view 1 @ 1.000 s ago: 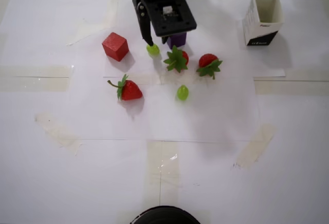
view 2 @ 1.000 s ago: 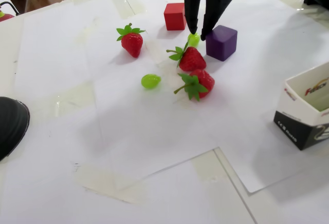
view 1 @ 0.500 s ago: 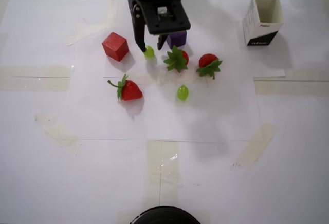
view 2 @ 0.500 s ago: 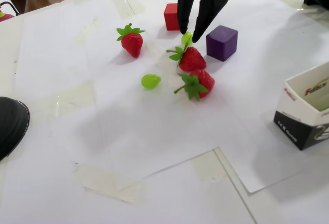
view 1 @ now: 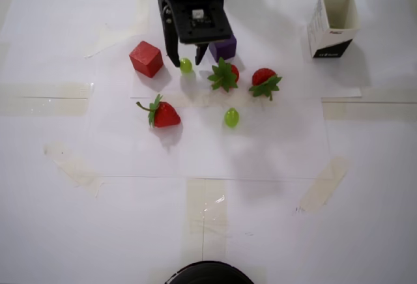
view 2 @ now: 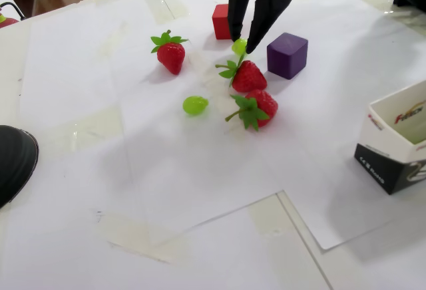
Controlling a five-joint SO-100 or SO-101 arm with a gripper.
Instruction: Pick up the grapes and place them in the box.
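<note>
Arm reaches in from the far edge, wrist pitched down, jaws [view 2: 240, 45] open around one grape [view 2: 239, 46], resting on the paper [view 1: 260, 219] between red cube [view 1: 146, 58] and purple cube [view 1: 224, 47]. Second grape [view 1: 231, 117] lies on the paper, nearer the camera than the jaws. Box [view 1: 333, 25] stands well off to the overhead view's right.

Small print on the box [view 2: 397, 145], too blurred to read

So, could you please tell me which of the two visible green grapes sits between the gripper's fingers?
The small glossy green grape between the red and purple cubes; the other grape lies alone below the strawberries in the overhead view.
</note>
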